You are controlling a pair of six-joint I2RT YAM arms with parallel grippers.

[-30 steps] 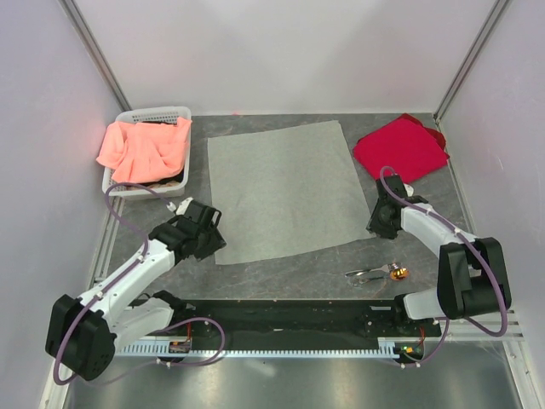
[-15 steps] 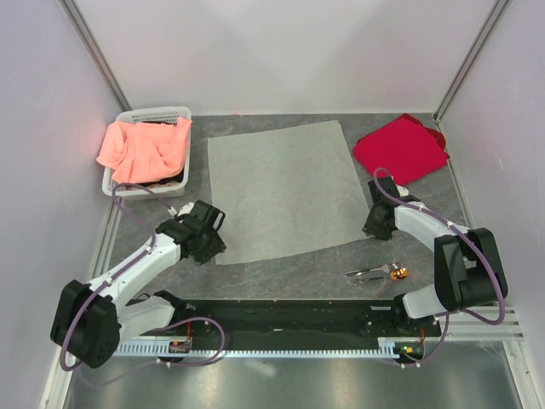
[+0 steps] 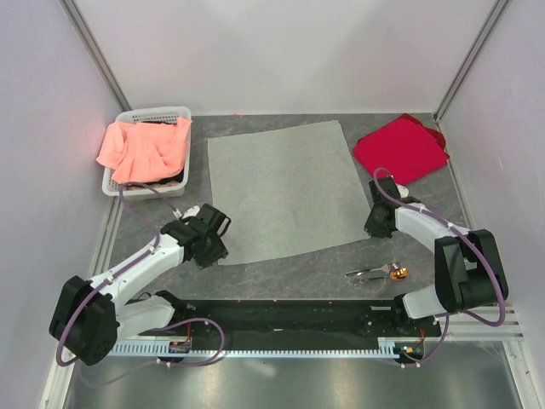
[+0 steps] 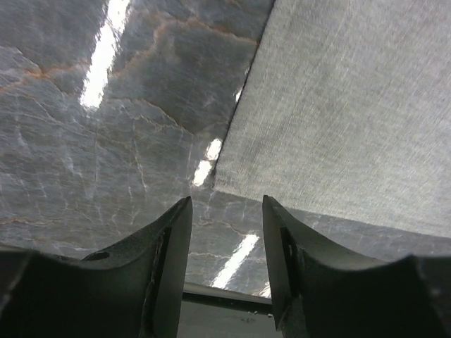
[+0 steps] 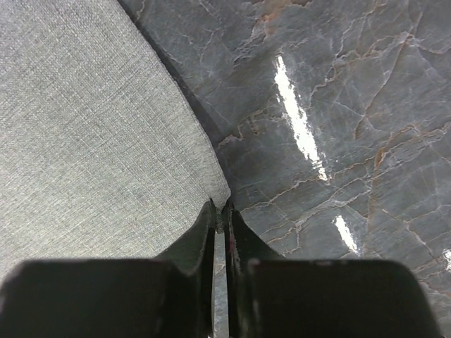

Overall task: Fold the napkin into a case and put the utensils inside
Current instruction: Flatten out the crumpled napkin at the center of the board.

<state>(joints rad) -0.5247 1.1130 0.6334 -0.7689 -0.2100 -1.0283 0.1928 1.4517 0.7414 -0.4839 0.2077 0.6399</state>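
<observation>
Grey table (image 5: 338, 141); only wrist view shows right pincer (image 5: 220, 211) pinching napkin (image 5: 91, 127) corner

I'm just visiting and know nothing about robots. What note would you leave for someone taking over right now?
Left hand: open, at the near left corner of the napkin, not gripping.
Right hand: pinched shut on the near right corner.
The napkin lies flat and unfolded mid-table; the utensils lie loose a little nearer than that right corner.
Done: nothing folded. Left: all the folding, then utensils go inside.
</observation>
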